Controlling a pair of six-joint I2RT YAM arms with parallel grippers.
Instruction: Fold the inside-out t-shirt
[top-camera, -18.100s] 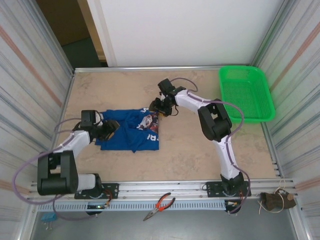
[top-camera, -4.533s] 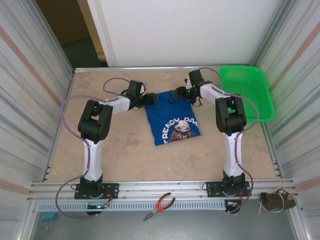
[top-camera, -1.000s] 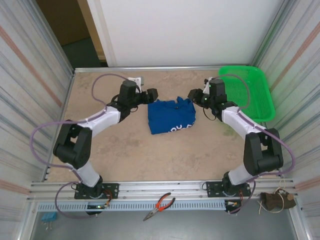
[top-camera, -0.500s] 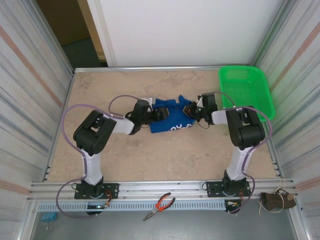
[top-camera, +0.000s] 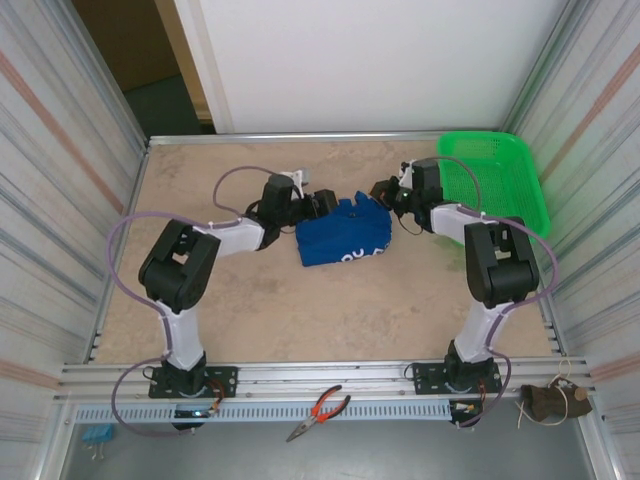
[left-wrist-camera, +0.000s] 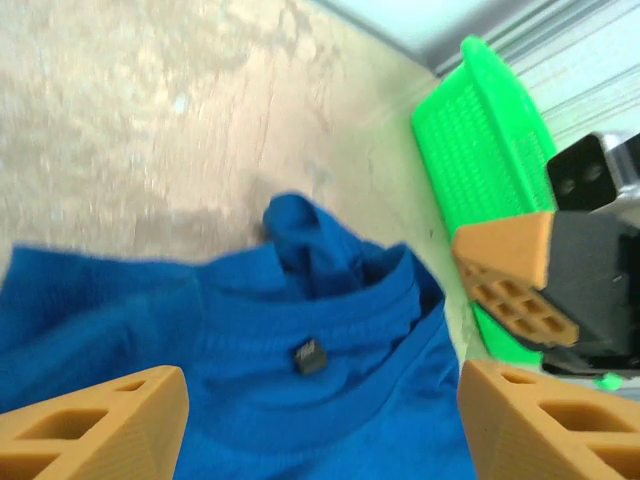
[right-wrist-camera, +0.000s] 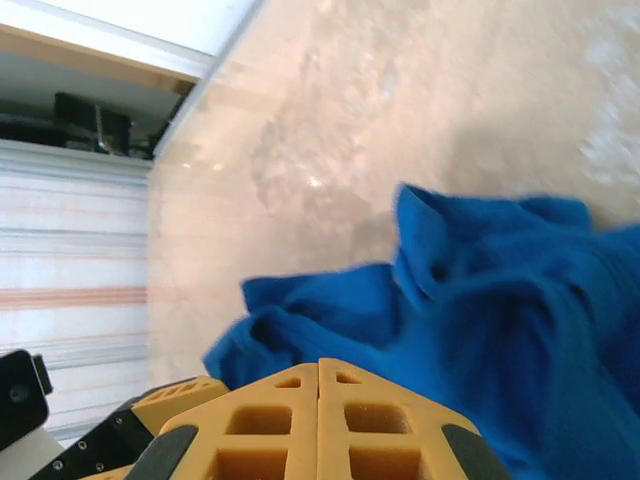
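The inside-out t-shirt (top-camera: 340, 238) lies folded into a compact blue block at mid-table, white print showing along its near edge. My left gripper (top-camera: 322, 205) hovers at its far-left corner. In the left wrist view this gripper (left-wrist-camera: 320, 425) is open, its jaws wide apart over the t-shirt's collar (left-wrist-camera: 300, 330) and a small dark tag. My right gripper (top-camera: 383, 192) is at the far-right corner. In the right wrist view it (right-wrist-camera: 318, 372) is shut, with no cloth between the fingers, and the rumpled t-shirt (right-wrist-camera: 520, 300) lies just ahead.
A green mesh basket (top-camera: 492, 185) stands at the table's far right, close behind my right arm, and shows in the left wrist view (left-wrist-camera: 490, 180). Red-handled pliers (top-camera: 318, 412) lie on the rail by the arm bases. Corrugated walls flank the table.
Both grippers have moved from the shirt's sides toward its far corners. The right gripper's jaws have closed. The shirt keeps its folded shape.
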